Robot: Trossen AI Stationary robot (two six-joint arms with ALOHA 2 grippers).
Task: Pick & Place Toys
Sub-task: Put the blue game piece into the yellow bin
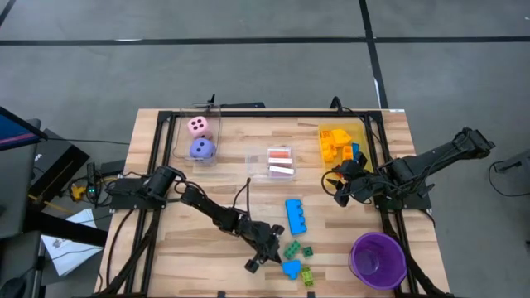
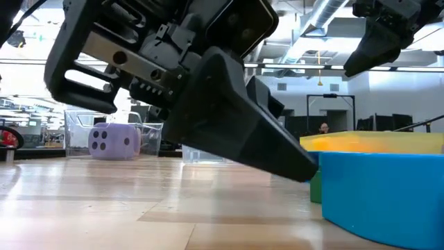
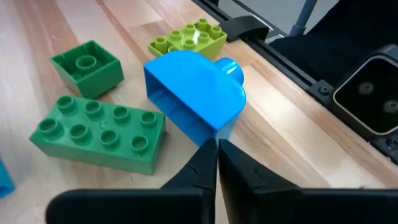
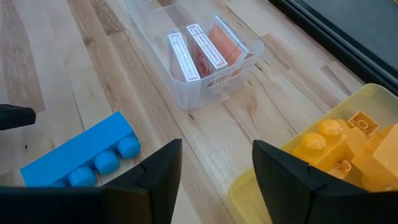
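Left wrist view shows left gripper [image 3: 217, 144] clenched empty beside unlabelled blue brick [image 3: 196, 98].

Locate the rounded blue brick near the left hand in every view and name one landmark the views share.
High view: rounded blue brick at bottom centre, beside the shut left hand.
Low view: the big blue shape at lower right is probably it.
Left wrist view: centre, just beyond the fingertips.
Right wrist view: not in it.
Shared landmark: the long green brick beside it, also in the left wrist view.
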